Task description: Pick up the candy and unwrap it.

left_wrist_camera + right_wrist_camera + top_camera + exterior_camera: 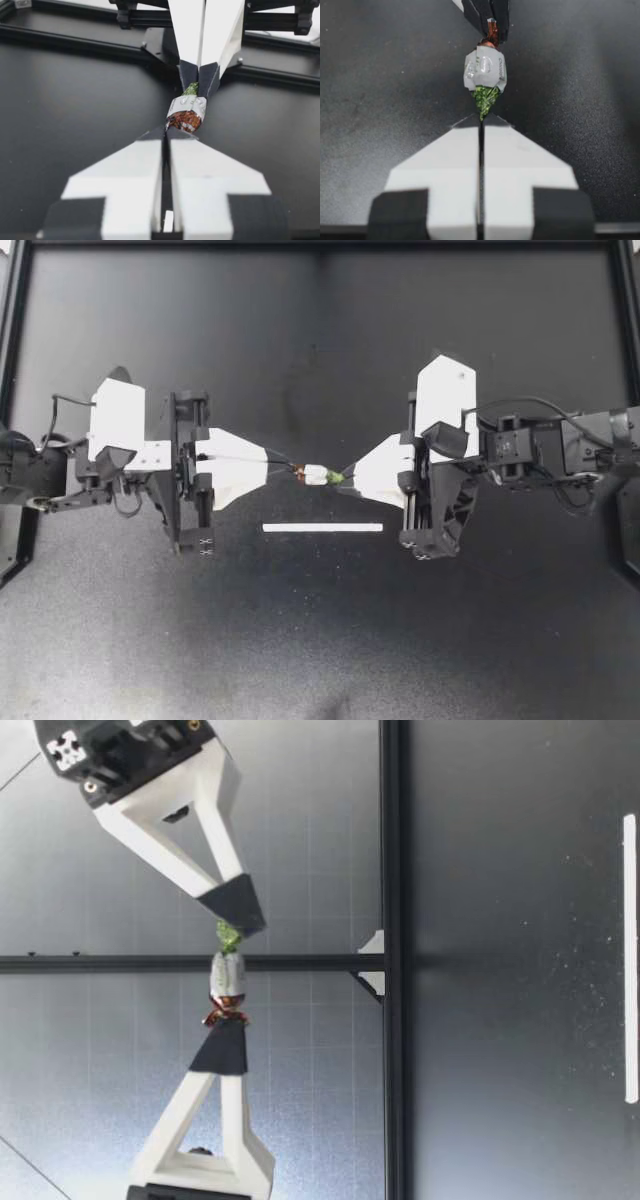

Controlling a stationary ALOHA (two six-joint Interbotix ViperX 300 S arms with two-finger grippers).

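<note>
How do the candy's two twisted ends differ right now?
The green end is pinched by my right gripper; the reddish-brown end by my left gripper. Green tapers to a point; reddish-brown looks bunched. Both are clamped, with the candy held above the table.

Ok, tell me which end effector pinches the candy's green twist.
My right end effector; the left end effector grips the reddish-brown twist of the candy instead.

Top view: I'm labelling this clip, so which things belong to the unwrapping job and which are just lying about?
In the job:
candy, held off the table
left tool, shut on its reddish twisted end
right tool, shut on its green end

Lying about:
white strip on the table
</note>
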